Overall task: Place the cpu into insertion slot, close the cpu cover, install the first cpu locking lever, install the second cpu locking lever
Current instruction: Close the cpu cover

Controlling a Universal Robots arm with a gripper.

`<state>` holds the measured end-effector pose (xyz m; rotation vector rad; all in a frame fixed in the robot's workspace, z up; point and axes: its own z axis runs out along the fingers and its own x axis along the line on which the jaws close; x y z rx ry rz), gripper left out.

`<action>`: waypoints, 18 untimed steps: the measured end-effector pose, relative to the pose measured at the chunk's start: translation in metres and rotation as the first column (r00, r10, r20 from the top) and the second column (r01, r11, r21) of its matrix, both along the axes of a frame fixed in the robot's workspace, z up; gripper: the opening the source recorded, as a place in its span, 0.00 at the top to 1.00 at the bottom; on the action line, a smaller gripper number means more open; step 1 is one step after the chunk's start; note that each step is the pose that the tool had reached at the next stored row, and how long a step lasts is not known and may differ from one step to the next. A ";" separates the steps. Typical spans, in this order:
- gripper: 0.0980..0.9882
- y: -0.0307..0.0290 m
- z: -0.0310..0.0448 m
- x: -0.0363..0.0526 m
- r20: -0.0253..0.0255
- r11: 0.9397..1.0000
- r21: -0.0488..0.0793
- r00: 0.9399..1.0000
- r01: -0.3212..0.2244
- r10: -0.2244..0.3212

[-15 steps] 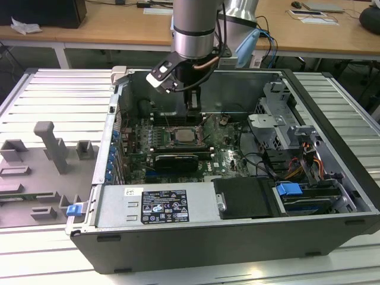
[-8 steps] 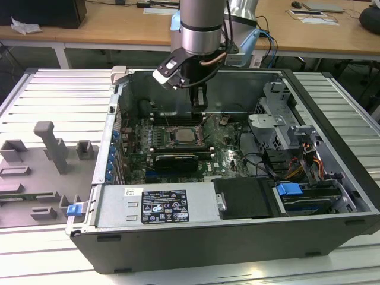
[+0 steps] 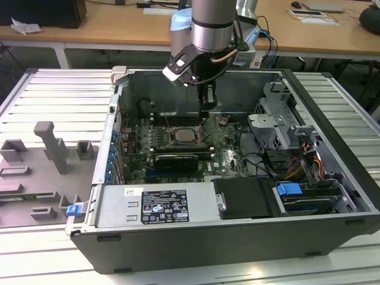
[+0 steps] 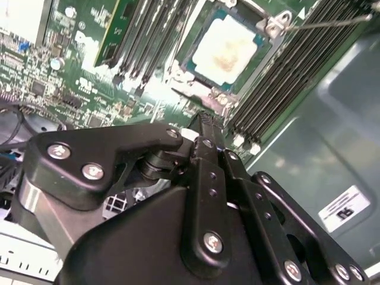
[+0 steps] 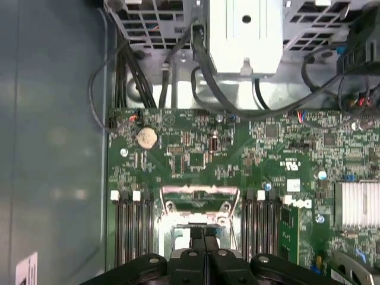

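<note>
While nothing is held between them, the fingers of the gripper (image 4: 208, 120) are pressed together just above the motherboard (image 5: 196, 154). Just beyond the fingertips, the silvery cpu cover (image 5: 199, 191) is seen in the first wrist view. Past it, the cpu (image 4: 228, 50) is seated in the insertion slot (image 4: 189, 64), its pale top and edges left exposed. A thin wire lever (image 4: 323, 21) is angled away from one corner, over long black memory slots (image 4: 297, 65). Farther off, in the exterior view, the open computer case (image 3: 237, 243) is laid on a grey ribbed table (image 3: 59, 101).
</note>
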<state>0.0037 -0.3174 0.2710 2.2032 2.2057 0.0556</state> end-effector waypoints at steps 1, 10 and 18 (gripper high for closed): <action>0.99 0.0000 0.0000 0.0024 -0.001 1.000 0.000 1.000 -0.001 0.001; 0.99 0.0003 -0.0020 0.0223 -0.008 0.999 0.000 0.999 -0.052 0.052; 0.99 0.0014 -0.0040 0.0404 -0.022 0.999 0.001 0.998 -0.052 0.052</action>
